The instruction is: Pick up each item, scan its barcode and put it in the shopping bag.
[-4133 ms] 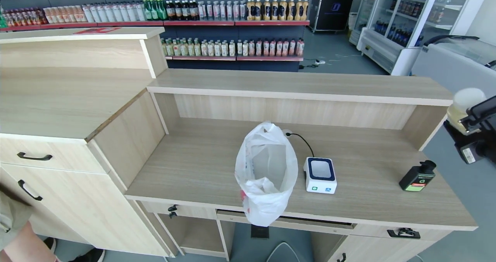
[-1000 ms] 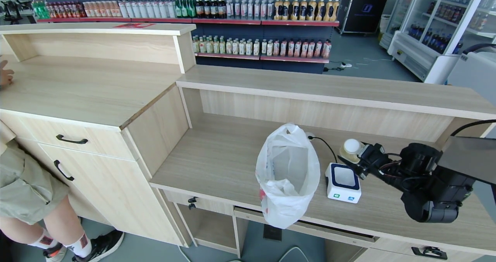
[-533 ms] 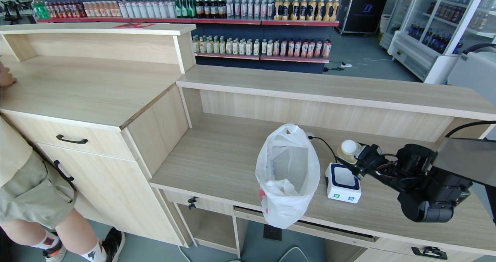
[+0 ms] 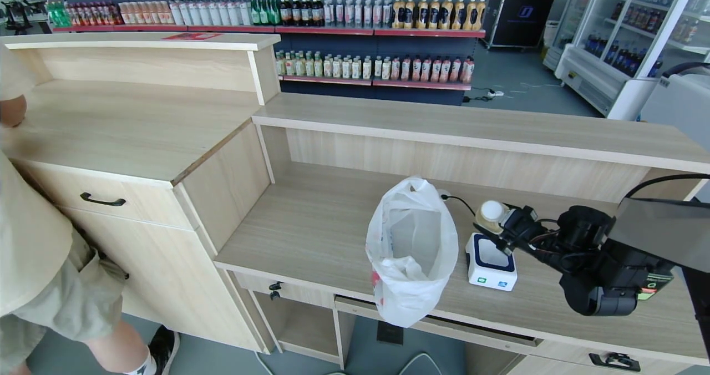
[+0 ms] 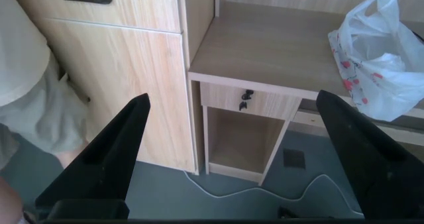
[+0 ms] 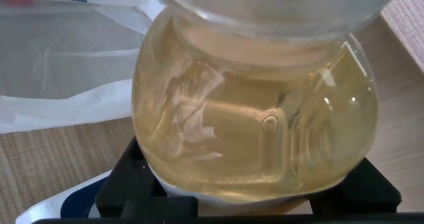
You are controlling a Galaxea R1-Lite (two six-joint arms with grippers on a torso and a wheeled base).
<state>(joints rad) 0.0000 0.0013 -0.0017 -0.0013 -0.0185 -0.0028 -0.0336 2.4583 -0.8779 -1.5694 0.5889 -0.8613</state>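
A white plastic shopping bag (image 4: 411, 253) stands open at the counter's front edge, and also shows in the wrist views (image 5: 381, 65) (image 6: 66, 58). Just right of it lies the white barcode scanner (image 4: 491, 261) with its dark window (image 6: 53, 207). My right gripper (image 4: 509, 223) is shut on a clear bottle of pale yellow liquid (image 6: 255, 118) with a white cap (image 4: 491, 211). It holds the bottle tilted over the scanner's far edge. My left gripper (image 5: 233, 98) hangs open, well above counter height, left of the bag.
A green-labelled dark bottle (image 4: 649, 287) peeks out behind my right arm on the counter (image 4: 310, 225). A raised shelf wall runs along the back. A taller cabinet (image 4: 138, 142) stands to the left, with a person beside it. A drawer handle (image 5: 246, 99) sits under the counter edge.
Over four seconds the head view shifted, and my right gripper brought the yellow bottle from the far right to the scanner. In the last second it crept further left over it.
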